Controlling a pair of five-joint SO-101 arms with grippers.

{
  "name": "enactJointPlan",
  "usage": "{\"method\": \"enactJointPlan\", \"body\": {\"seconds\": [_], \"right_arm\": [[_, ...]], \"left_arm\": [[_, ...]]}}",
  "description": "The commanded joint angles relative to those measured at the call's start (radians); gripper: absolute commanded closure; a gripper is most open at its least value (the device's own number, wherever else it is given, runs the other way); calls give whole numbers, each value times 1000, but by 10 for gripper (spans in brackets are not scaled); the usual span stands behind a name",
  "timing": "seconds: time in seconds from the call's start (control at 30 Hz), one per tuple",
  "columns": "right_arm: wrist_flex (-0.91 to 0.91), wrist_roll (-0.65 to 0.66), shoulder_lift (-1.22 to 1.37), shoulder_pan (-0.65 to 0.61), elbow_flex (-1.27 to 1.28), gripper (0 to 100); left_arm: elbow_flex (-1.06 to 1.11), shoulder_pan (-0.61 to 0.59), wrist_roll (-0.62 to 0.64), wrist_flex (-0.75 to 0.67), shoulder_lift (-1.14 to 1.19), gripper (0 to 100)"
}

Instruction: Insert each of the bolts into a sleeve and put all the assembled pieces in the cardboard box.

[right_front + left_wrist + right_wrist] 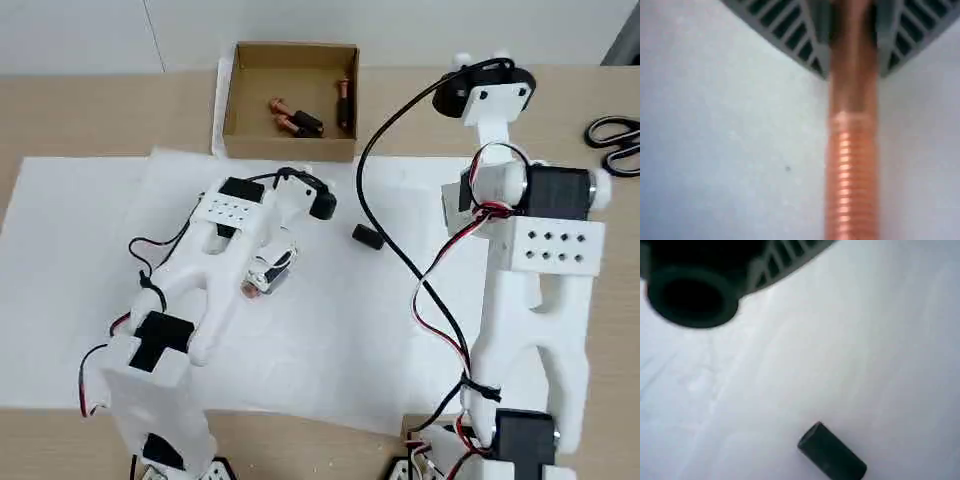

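Left gripper (268, 272) is clenched on the bolt (852, 165). It's a smooth copper shank that turns to fine thread, running straight out from between the ribbed grey jaws. From above, its copper end pokes out toward about 7 o'clock, low over the white paper (330, 330).

Right gripper (725, 265) grasps the held sleeve (690, 297), a matte black tube with its round hollow mouth open to the camera.

The loose sleeve (368, 237) is a short black cylinder lying flat on the paper. It sits at about 2 o'clock from the left gripper, long axis roughly 10 to 4 o'clock, with bare paper all round it.

The cardboard box (228, 100) stands open at 12 o'clock, just past the paper's edge, holding assembled pieces (300, 122). Scissors (615, 145) lie on the wooden table (90, 110) at the 3 o'clock edge.
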Motion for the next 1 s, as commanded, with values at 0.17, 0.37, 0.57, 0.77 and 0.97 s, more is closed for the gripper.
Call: {"method": "enactJointPlan", "body": {"seconds": [0.17,0.37,0.57,0.77,0.97], "right_arm": [[-4,-12,-39,8,-6,995],[-4,-12,-41,8,-6,995],[-4,-12,-41,10,-6,995],[-4,-12,-41,10,-6,995],[-4,-12,-41,10,-6,995]], "left_arm": [[-16,-5,2,3,-89,994],[-16,8,-3,55,-233,994],[-16,8,-86,54,-296,994],[-10,-31,-485,54,-296,994],[-10,-63,-804,49,-295,994]]}}
